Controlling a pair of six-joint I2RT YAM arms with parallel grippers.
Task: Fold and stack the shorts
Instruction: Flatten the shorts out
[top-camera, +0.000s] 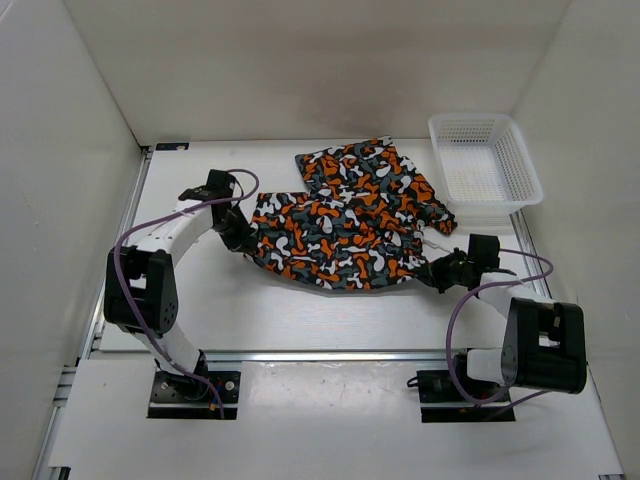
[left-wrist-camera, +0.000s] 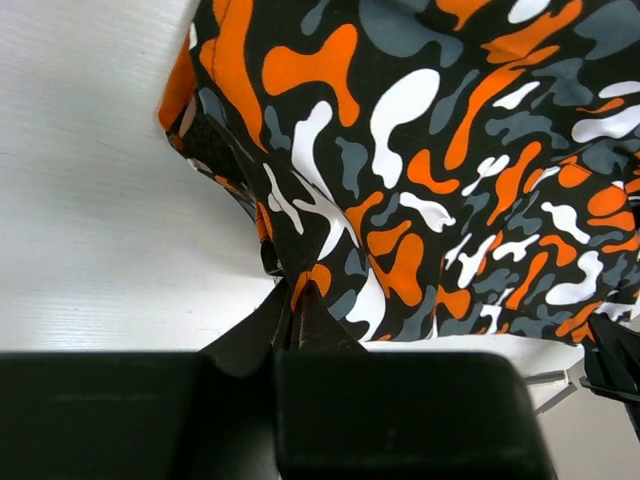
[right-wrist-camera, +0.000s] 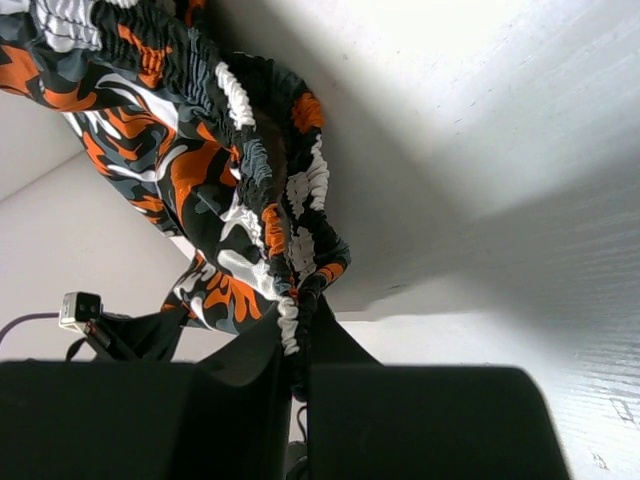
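The shorts, printed in orange, black, grey and white blobs, lie spread across the middle of the table, partly lifted at both ends. My left gripper is shut on the shorts' left edge, the cloth pinched between its fingertips. At the right end, my right gripper is shut on the gathered elastic waistband, which bunches up between its jaws. A further stretch of the same print lies behind, toward the back of the table.
A white plastic mesh basket stands at the back right, close to the shorts' far corner. White walls enclose the table on three sides. A metal rail runs along the near edge in front of both arm bases.
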